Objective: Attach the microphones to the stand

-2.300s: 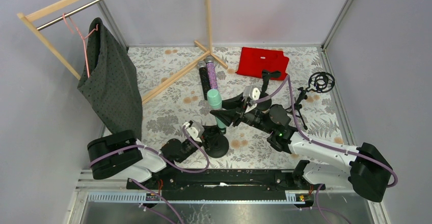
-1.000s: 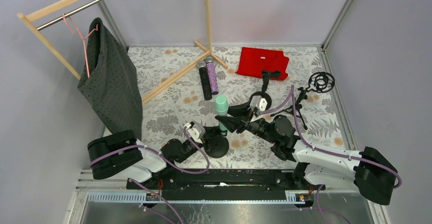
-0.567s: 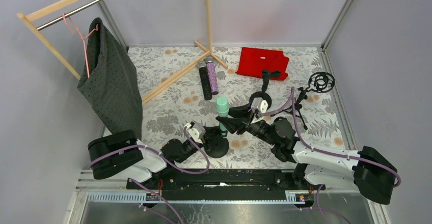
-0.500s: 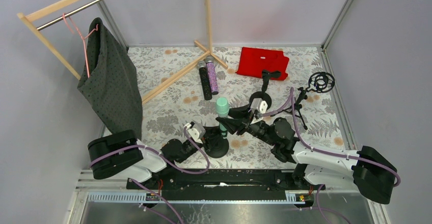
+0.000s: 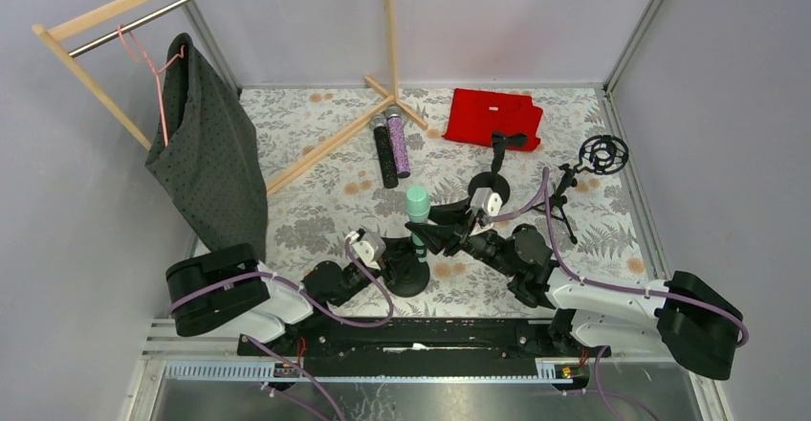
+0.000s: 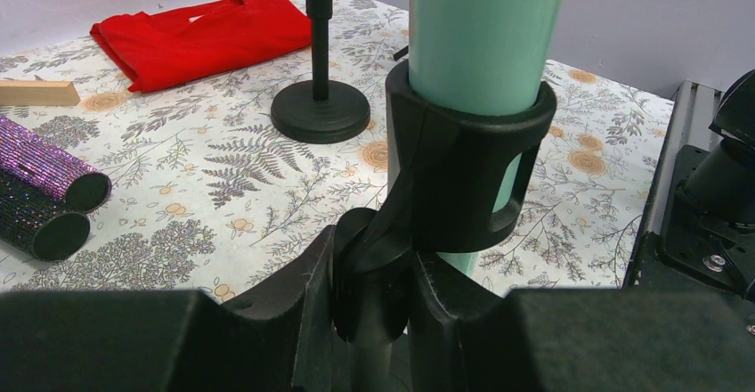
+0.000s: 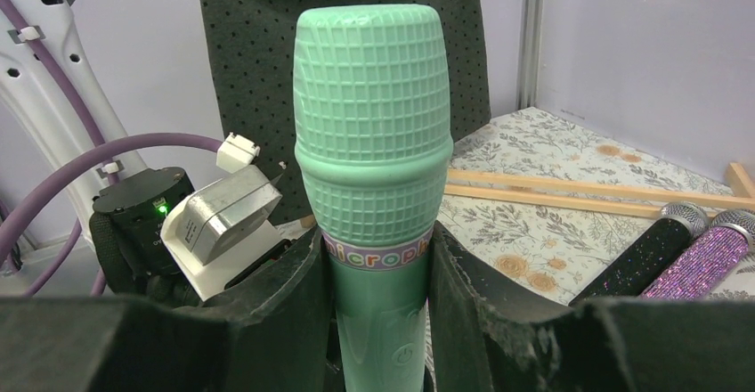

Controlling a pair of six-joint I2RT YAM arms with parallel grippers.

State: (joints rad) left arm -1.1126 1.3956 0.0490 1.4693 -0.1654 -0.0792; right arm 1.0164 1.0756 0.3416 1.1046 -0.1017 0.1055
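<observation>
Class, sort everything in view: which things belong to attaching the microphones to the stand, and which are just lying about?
Job in hand: mint-green microphone, black microphone, purple microphone, stand, left tool, right tool.

Lying about: red garment, dotted cloth on a hanger, wooden rack.

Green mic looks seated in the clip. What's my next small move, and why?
Probably open the left tool: the green mic stands upright through the clip, its body showing below it, while the right tool holds the mic.
</observation>
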